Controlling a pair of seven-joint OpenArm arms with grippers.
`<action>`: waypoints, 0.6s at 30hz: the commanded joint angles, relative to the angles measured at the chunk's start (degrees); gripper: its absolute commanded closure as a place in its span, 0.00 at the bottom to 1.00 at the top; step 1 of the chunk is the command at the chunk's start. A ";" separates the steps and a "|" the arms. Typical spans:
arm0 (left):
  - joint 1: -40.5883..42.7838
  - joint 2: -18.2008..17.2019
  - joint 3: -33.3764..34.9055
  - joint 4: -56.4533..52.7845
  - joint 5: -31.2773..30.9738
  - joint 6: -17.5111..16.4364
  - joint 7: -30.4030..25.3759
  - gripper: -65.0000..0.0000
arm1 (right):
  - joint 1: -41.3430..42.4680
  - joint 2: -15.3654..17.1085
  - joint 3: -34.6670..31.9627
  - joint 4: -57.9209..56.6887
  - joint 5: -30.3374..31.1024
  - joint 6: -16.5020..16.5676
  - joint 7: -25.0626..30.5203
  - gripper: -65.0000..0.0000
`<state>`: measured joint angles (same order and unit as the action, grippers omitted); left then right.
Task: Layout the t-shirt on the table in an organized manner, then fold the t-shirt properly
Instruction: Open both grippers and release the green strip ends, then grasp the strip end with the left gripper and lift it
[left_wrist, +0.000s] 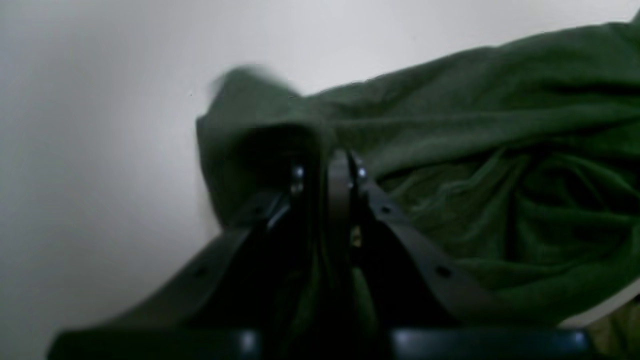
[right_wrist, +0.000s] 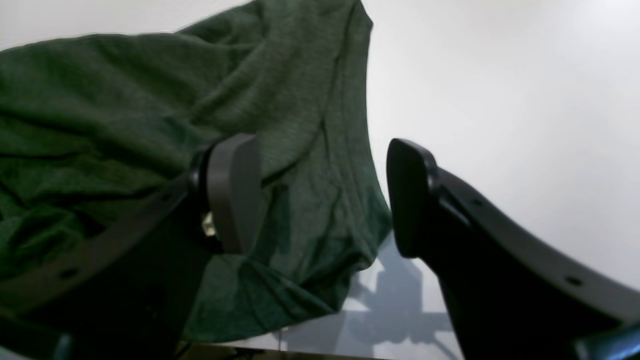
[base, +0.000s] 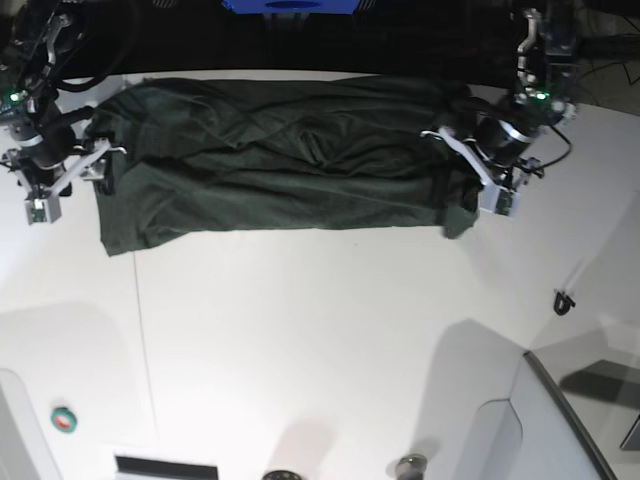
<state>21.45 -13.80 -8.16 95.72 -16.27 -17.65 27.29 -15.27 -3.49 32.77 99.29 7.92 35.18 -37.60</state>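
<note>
Green t-shirt (base: 270, 165) spread on the table (base: 330, 330), left gripper (left_wrist: 325, 165) clamped on its edge, right gripper (right_wrist: 320, 195) gaping.

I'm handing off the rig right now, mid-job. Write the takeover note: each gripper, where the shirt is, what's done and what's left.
Left gripper: jaws shut on the t-shirt, pinching its end on the base view's right.
Right gripper: jaws open, holding nothing, straddling the shirt's edge at the other end; one pad sits over the cloth, the other over bare table.
T-shirt: stretched sideways along the far part of the table between the two arms, wrinkled and bunched through the middle.
Done: roughly spread widthwise.
Left: grip the free end, smooth out the creases, then all the folding.
</note>
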 joint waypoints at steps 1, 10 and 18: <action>-0.22 -0.57 1.35 1.29 -0.21 0.55 -1.13 1.00 | 0.28 0.37 0.15 1.07 0.74 0.56 1.17 0.44; -3.74 1.98 14.80 1.11 -0.21 4.51 -0.96 1.00 | 0.28 0.37 0.15 1.07 0.74 0.56 1.17 0.44; -9.19 1.98 27.90 -4.69 -0.30 9.34 -0.96 1.00 | 0.28 0.45 0.15 1.07 0.74 0.56 1.17 0.44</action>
<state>12.45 -11.60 20.03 90.15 -16.32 -8.51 27.40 -15.29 -3.46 32.77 99.29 7.92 35.18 -37.65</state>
